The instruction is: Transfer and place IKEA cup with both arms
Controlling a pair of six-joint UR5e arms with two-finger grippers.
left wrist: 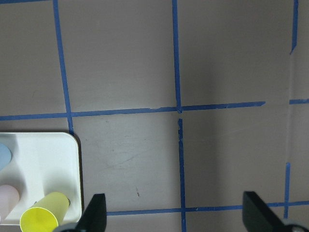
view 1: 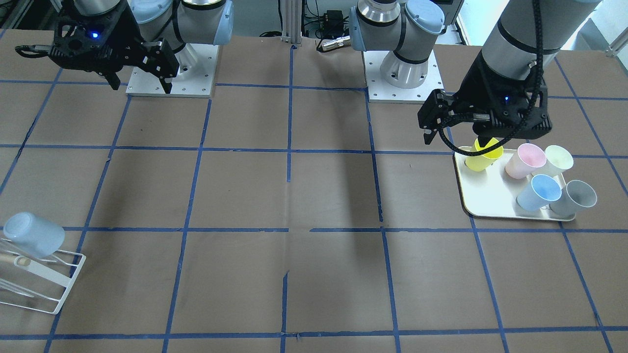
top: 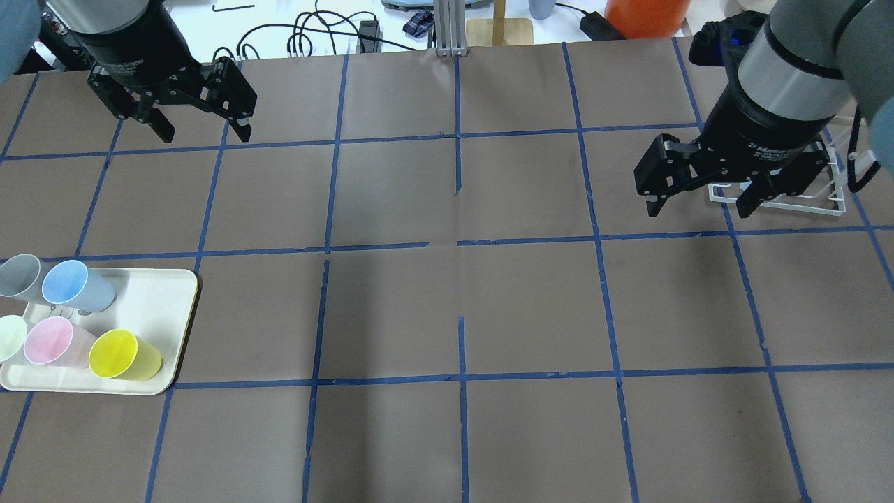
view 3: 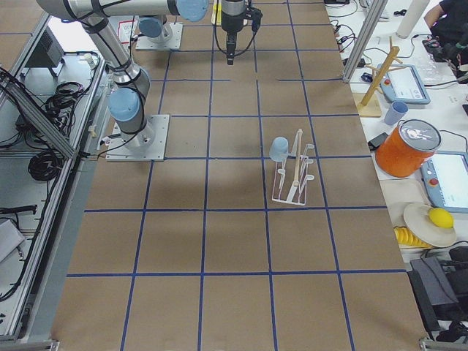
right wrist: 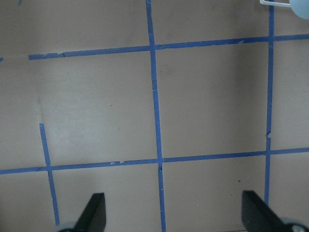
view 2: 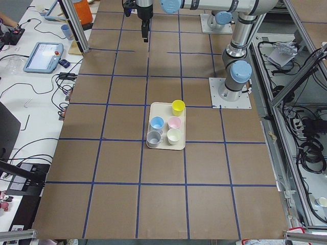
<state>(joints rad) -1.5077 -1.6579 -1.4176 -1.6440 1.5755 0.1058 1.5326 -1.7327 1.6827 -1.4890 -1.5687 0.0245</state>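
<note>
The blue cup (top: pixel 77 285) stands upright, mouth up, on the tray (top: pixel 160 300) just beside the grey cup (top: pixel 21 276), nearer the robot than the left gripper (top: pixel 202 131) and off to its left; that arm is much the closer of the 2. The left gripper hangs over bare table (top: pixel 447 307), jaws wide, empty. Farther off, the right gripper (top: pixel 698 206) is equally wide and empty by the rack (view 1: pixel 71 283), which carries a lookalike cup (view 1: pixel 34 234).

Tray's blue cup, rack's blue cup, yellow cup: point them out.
Tray's blue cup (top: pixel 70 283): overhead view, inner wall.
Rack's blue cup (view 1: pixel 40 238): front-facing view, side wall.
Yellow cup (top: pixel 114 353): overhead view, inner wall.
</note>
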